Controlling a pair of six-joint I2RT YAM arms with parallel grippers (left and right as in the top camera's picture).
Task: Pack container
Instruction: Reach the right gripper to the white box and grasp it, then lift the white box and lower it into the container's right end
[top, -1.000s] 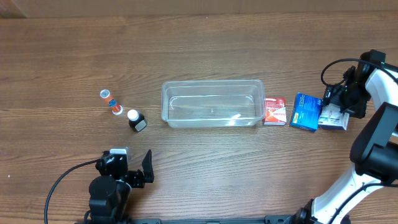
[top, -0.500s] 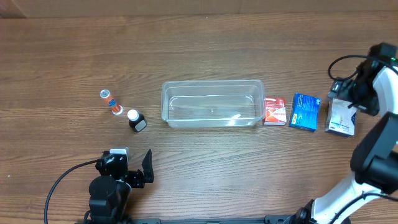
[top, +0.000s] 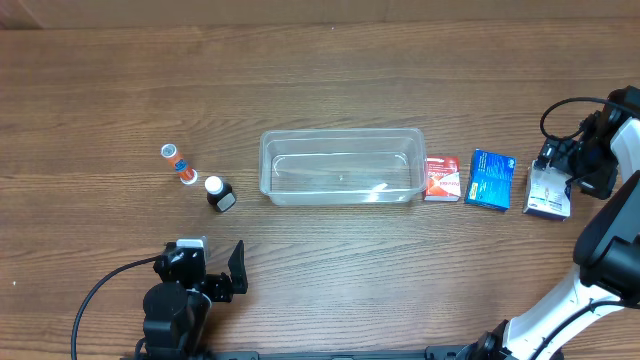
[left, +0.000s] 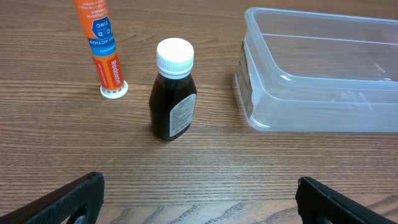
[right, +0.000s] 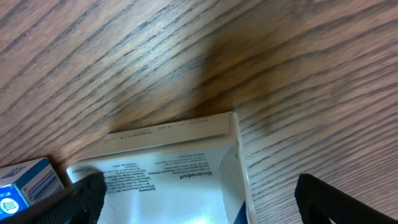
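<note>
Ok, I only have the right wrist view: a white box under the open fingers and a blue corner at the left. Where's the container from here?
Observer: The overhead view shows the container at mid-table, well to the left of your white box.
Operator: Anything lying between them?
Observer: Two boxes in a row: a blue box next to yours, then a red box beside the container's right end.
Operator: Is anything packed?
Observer: No, the container is empty.
</note>
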